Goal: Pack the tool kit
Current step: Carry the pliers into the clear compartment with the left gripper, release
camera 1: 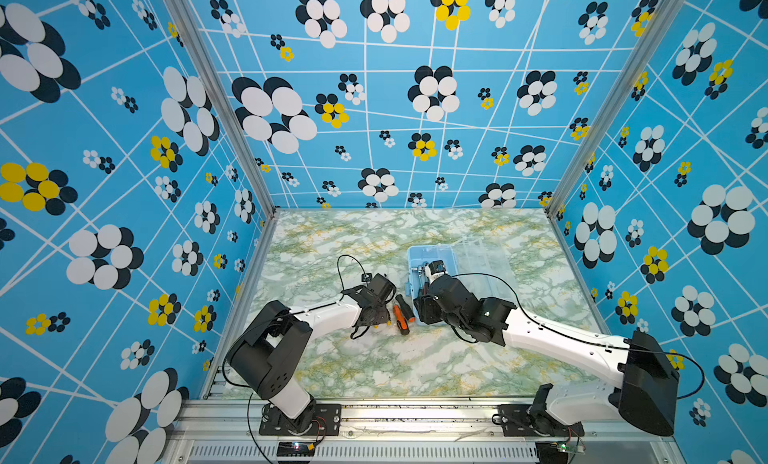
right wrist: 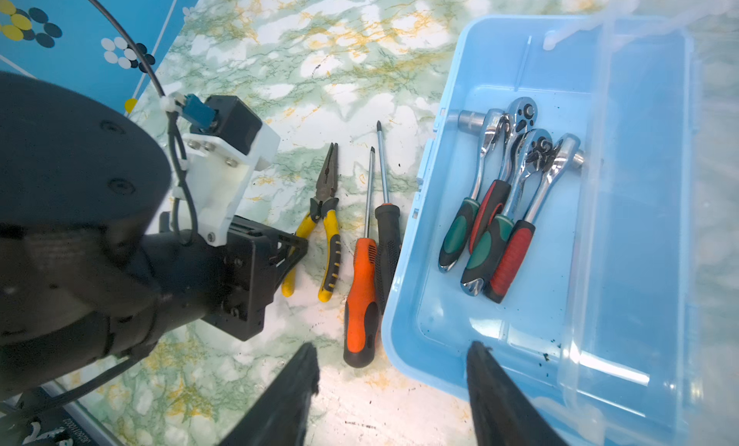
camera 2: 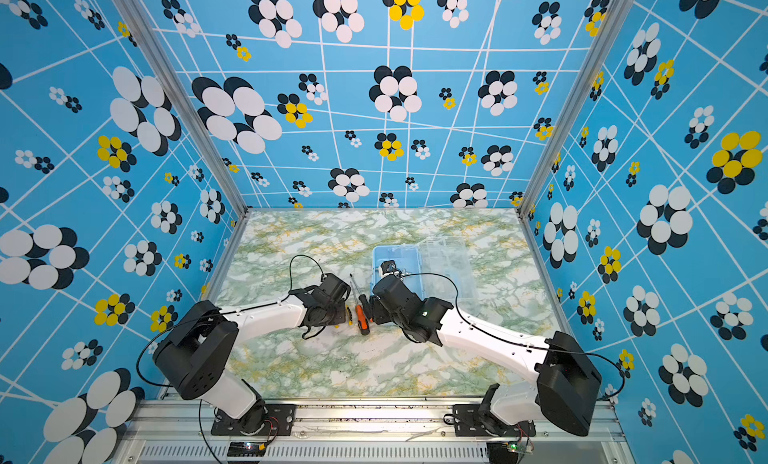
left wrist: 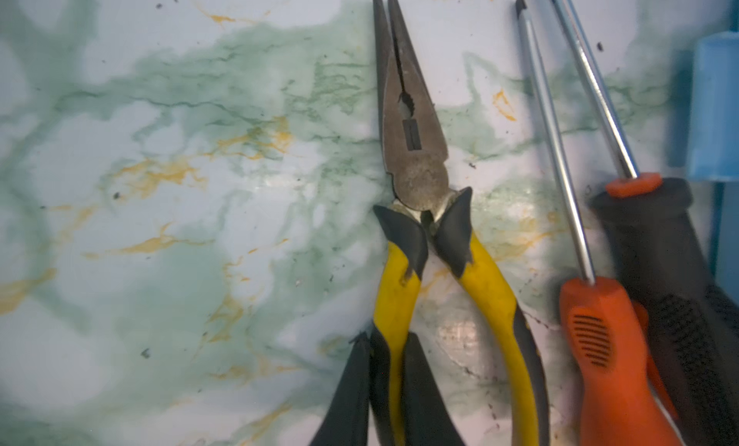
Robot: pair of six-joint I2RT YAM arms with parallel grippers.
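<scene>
The yellow-handled pliers (left wrist: 416, 176) lie flat on the marble table. My left gripper (left wrist: 386, 344) is shut on one of their handles, and the other handle stays free. Beside them lie an orange screwdriver (right wrist: 362, 296) and a black screwdriver (right wrist: 388, 240), close against the light-blue box (right wrist: 460, 316). Several chrome ratchet wrenches (right wrist: 516, 176) rest inside the box. Its clear lid (right wrist: 640, 224) is folded open on the right side. My right gripper (right wrist: 394, 348) is open and holds nothing, above the box's near corner and the orange handle's end. In both top views the arms hide most of the pliers.
The left arm's wrist and camera mount (right wrist: 224, 160) sit close to the pliers, a short way from my right gripper. Patterned blue walls (camera 1: 124, 233) enclose the marble table (camera 1: 374, 370) on three sides. A black cable (camera 1: 349, 260) loops over the left wrist.
</scene>
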